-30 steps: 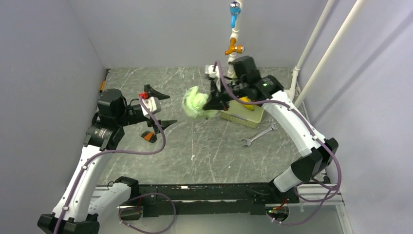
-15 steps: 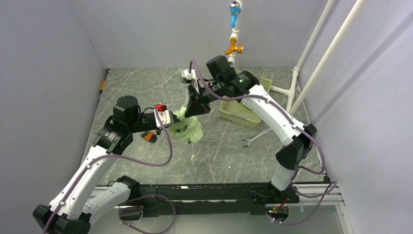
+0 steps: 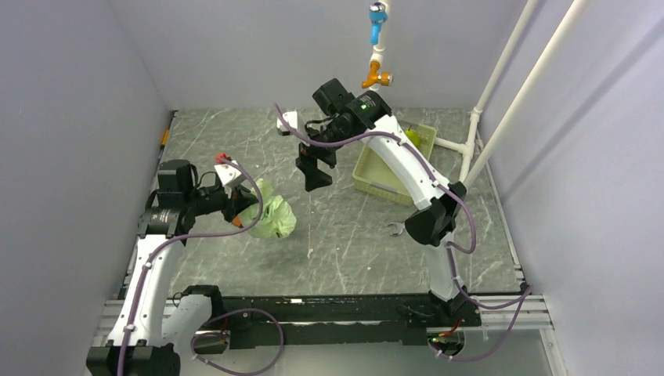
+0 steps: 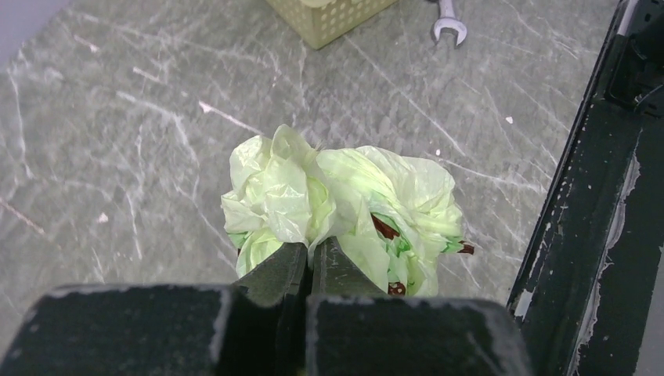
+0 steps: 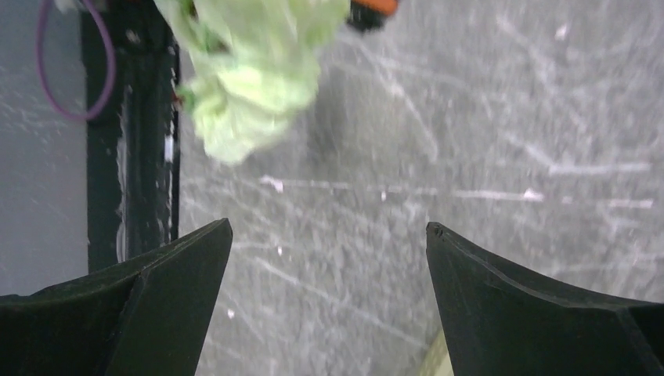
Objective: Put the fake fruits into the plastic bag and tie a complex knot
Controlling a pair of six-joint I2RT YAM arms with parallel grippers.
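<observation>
The plastic bag [image 3: 272, 219] is a crumpled pale green bundle at the left of the table. My left gripper [image 3: 244, 211] is shut on a fold of its film; in the left wrist view the fingertips [image 4: 312, 249] pinch the bag [image 4: 344, 196] at its near edge. Dark red-brown bits show through the film. No fake fruits show clearly in the bag. One small lime-green fruit [image 3: 413, 139] seems to lie in the tray's far corner. My right gripper [image 3: 315, 171] hangs open above the table centre, apart from the bag [image 5: 250, 70], with nothing between its fingers [image 5: 329, 235].
A pale green perforated tray [image 3: 369, 178] sits right of centre, also seen at the top of the left wrist view [image 4: 329, 16]. A steel wrench [image 4: 449, 23] lies near it. An orange-and-black block [image 5: 372, 6] lies beside the bag. The black base rail [image 4: 595, 196] runs along the near edge.
My left gripper shut on the bag and drew it left and nearer. My right gripper let go of the bag, opened wide and swung left, away from the tray.
</observation>
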